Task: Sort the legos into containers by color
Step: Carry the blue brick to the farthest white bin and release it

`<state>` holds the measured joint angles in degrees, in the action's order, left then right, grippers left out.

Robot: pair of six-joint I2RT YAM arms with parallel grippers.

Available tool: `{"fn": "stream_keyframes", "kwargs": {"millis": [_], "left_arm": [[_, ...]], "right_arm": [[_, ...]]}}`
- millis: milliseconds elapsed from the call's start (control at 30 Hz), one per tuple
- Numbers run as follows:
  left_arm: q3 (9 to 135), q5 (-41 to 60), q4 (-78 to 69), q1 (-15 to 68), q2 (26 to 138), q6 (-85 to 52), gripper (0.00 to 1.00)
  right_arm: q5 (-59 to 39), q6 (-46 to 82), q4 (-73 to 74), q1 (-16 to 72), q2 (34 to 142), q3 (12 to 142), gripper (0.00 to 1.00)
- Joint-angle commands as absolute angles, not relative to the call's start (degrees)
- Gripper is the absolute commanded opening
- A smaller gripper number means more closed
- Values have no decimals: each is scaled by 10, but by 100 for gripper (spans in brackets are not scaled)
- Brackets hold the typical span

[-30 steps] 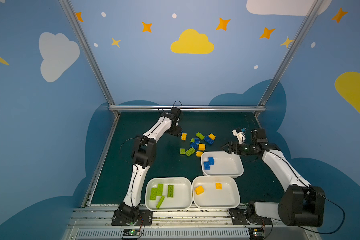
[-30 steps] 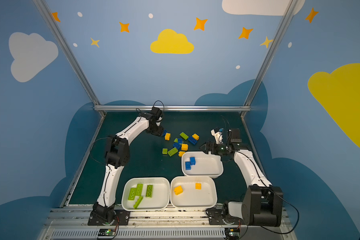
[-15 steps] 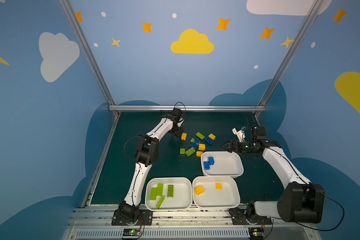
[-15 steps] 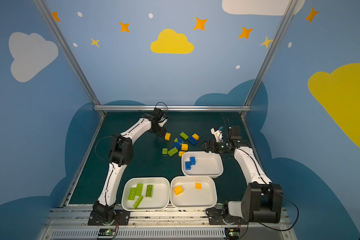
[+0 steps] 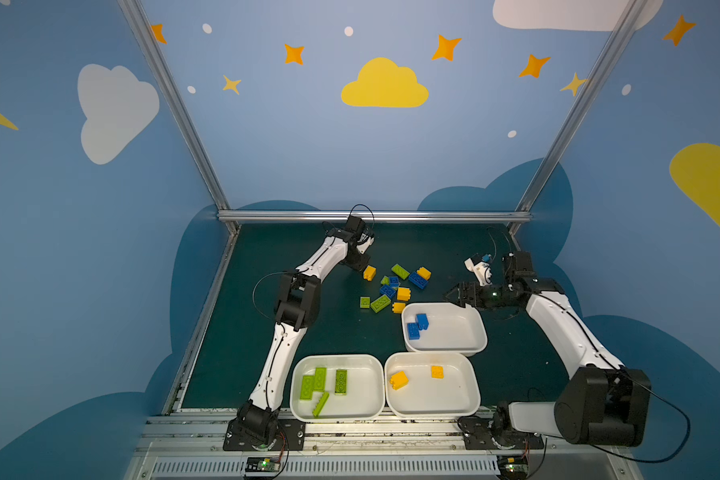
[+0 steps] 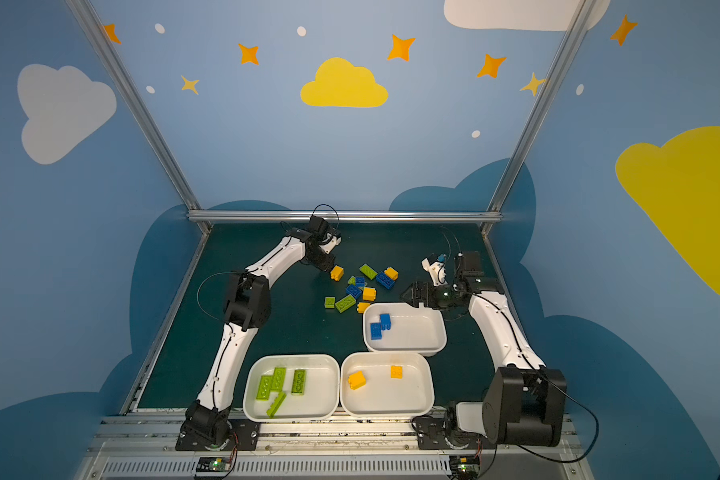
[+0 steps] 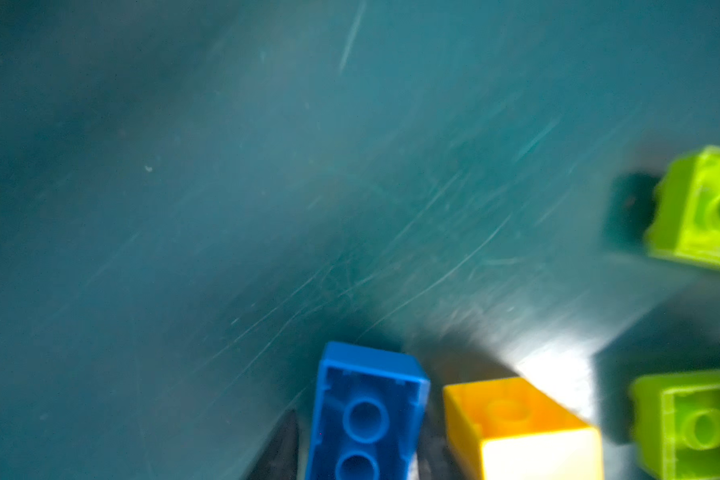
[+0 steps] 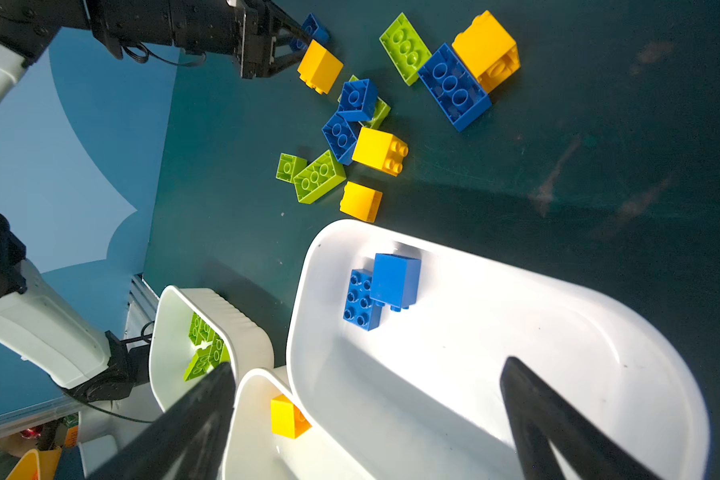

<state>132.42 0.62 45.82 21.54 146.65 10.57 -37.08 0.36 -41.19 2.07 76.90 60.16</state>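
Jaws first: the left jaws are narrowed onto a blue brick (image 7: 366, 415), with 1 dark finger against each long side. The brick's hollow underside faces the wrist camera. Whether it rests on the table (image 5: 233, 353) or is just clear of it, I cannot tell. A yellow brick (image 8: 320, 66) lies just beside these jaws, at the far left edge of the loose pile.

The right jaws stand wide apart with nothing between them and touch nothing. They hang over the far edge of the blue tray (image 5: 470, 332), where 2 blue bricks (image 5: 417, 326) lie touching each other.

The loose pile (image 6: 362, 286) of green, blue and yellow bricks sits on the table just beyond that tray, between the 2 arms. In it a long blue brick (image 8: 454, 87) touches both a green one (image 8: 404, 48) and a yellow one (image 8: 487, 50). Another yellow brick (image 8: 360, 201) lies just beside the blue tray's rim.

Nearest the robot's base, 2 more trays stand side by side in both top views. The green tray (image 5: 362, 386) holds 4 green bricks. The yellow tray (image 5: 454, 399) holds 2 yellow bricks, set apart from each other.
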Motion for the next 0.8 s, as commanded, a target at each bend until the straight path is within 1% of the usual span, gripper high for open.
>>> {"fn": "stream_keyframes", "kwargs": {"millis": [0, 67, 100, 200, 300, 533, 600, 667, 767], "left_arm": [[1336, 24, 479, 214, 1469, 105, 28], [1334, 33, 489, 214, 1454, 96, 21], [1329, 46, 491, 213, 1442, 88, 20], [1291, 100, 486, 214, 1396, 66, 21], [1246, 127, 487, 215, 1346, 49, 21], [1101, 106, 472, 236, 1220, 22, 23], [1063, 100, 460, 239, 1206, 18, 26], [1054, 91, 455, 239, 1208, 6, 24], [1055, 113, 457, 245, 1202, -17, 24]], "right_arm": [[-365, -4, -427, 19, 763, 622, 98], [-370, -1, -422, 19, 766, 622, 98], [-372, 1, -420, 20, 768, 622, 98], [-377, 11, -407, 20, 767, 616, 98], [-383, 22, -390, 22, 765, 606, 98], [-388, 31, -373, 22, 771, 599, 98], [-390, 31, -369, 24, 774, 599, 98], [-392, 32, -367, 25, 779, 601, 98], [-395, 33, -367, 27, 781, 606, 98]]}}
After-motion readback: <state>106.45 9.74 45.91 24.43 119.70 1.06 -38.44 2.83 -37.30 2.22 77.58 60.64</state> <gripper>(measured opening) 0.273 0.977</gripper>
